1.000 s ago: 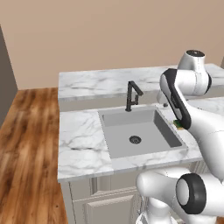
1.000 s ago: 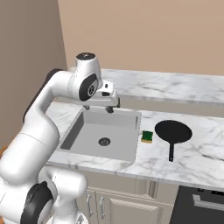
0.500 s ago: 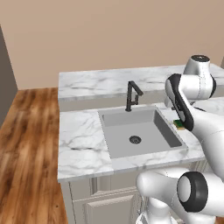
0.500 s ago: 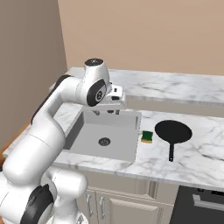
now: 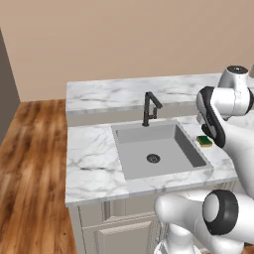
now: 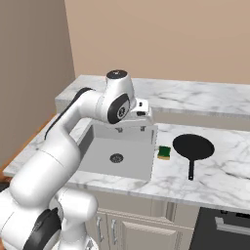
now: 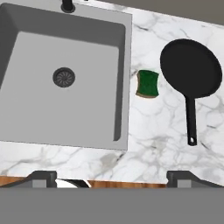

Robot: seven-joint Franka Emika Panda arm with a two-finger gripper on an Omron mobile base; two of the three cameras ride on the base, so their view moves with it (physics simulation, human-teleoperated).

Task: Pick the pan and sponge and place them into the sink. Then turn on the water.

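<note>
End effector [image 6: 131,128] open above sink [image 6: 97,160]

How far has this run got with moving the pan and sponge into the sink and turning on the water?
Nothing looks done yet. The pan and the sponge both lie on the counter beside the sink, whose basin holds nothing, and no water runs from the faucet. In hand: the gripper hangs open above the sink's near right part, holding nothing. Left: both picks, both placements, then the water.
</note>
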